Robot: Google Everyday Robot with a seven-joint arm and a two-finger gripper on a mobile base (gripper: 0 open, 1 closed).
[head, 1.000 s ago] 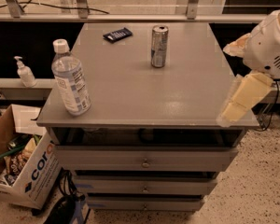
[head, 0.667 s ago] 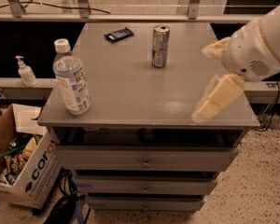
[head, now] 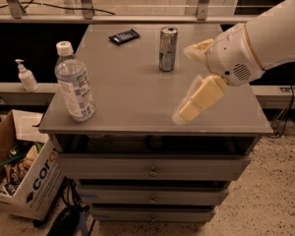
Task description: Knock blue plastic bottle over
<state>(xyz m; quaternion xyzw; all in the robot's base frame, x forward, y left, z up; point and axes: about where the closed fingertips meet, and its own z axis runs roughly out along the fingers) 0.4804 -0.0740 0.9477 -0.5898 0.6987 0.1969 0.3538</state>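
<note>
Blue plastic bottle (head: 74, 82) upright as end effector swings in

The bottle stands untouched on the grey desk (head: 132, 90), well to the left of the silver drink can (head: 168, 48) and nearer the front edge than the can. It has not shifted over the last second. What has changed is the arm. The end effector (head: 183, 82), which was out beyond the desk edge far right of the can, now hangs over the desktop just in front of the can and slightly to its right. Its two cream fingers are spread apart with nothing between them. I judge the approach to be under way, with no contact yet. The sweep must carry on leftward in front of the can, without clipping it, and strike the bottle high on its body.
</note>
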